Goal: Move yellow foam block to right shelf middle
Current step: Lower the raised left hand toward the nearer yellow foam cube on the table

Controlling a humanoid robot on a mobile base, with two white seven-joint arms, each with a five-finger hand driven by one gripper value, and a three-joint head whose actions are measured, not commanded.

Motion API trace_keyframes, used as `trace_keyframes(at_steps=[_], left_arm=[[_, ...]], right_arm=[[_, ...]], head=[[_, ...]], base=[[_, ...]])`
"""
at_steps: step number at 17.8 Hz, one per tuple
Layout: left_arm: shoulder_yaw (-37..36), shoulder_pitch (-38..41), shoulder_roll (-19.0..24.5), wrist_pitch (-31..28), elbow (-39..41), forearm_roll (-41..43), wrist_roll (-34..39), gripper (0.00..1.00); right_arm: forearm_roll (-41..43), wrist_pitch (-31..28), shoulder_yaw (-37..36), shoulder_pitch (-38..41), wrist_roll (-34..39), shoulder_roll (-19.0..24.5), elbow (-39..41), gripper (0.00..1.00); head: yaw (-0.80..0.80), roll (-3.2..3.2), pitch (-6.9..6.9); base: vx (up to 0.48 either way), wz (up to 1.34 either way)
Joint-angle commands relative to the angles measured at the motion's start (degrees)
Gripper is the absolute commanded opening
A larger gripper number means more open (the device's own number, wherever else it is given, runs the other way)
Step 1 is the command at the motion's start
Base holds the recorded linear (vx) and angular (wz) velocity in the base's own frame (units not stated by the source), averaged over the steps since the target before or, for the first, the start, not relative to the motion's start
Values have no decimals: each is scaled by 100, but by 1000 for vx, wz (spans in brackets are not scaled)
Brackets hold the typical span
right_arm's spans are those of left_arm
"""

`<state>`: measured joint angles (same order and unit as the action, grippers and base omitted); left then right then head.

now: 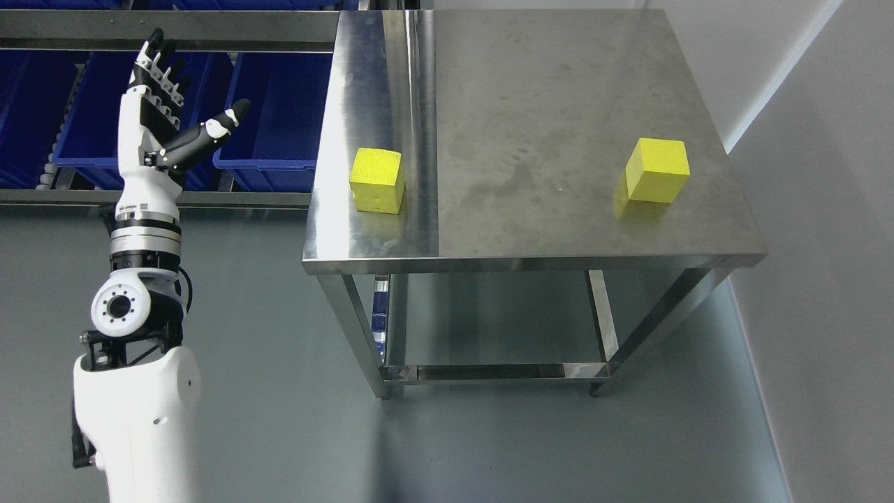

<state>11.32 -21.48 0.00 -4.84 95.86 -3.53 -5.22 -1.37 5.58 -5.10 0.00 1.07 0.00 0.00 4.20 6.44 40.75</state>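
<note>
The left hand (167, 105) is raised at the picture's left, fingers spread wide and thumb stretched out to the side, and nothing is held in it. It is set well apart from the steel tabletop (559, 91), in front of a rack of blue bins (279, 105). The right hand is not seen.

Two yellow foam blocks are on the tabletop: one (378, 179) near the left edge, on the brighter steel strip, and another (657, 170) near the right edge, the two well apart.

Several risks can be judged from here. With two alike blocks, the wrong one could be taken, since the task does not say which. The left block is the nearer to the hand, but it lies close to the edge and could be pushed off by a sideways approach. Foam is light and soft, so it may be shoved on smooth steel or squeezed out of a partial grasp.

The interiors of the blue bins are dark; their contents cannot be told.
</note>
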Motion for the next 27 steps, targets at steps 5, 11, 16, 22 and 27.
trace_keyframes(at_steps=[5, 11, 16, 22, 27], left_arm=[[-7, -6, 175, 544, 64, -7, -50, 100], [2, 398, 1748, 1159, 12, -7, -932, 100], [-191, 715, 1705, 1652, -146, 2, -2747, 100], [-656, 374, 1758, 1644, -936, 160, -2774, 99], [-1140, -215, 1705, 1626, -1578, 169, -2783, 98]], right_arm=[[137, -5, 0, -9, -1, -100, 100, 100], [137, -5, 0, -9, -1, -100, 100, 100], [137, -5, 0, -9, -1, -100, 100, 100], [137, -5, 0, -17, -1, -100, 100, 100], [137, -5, 0, -9, -1, -100, 100, 100]], head=[[0, 0, 0], [0, 0, 0], [0, 0, 0], [0, 0, 0], [0, 0, 0]], base=[[4, 9], [0, 0], [0, 0], [0, 0], [0, 0]])
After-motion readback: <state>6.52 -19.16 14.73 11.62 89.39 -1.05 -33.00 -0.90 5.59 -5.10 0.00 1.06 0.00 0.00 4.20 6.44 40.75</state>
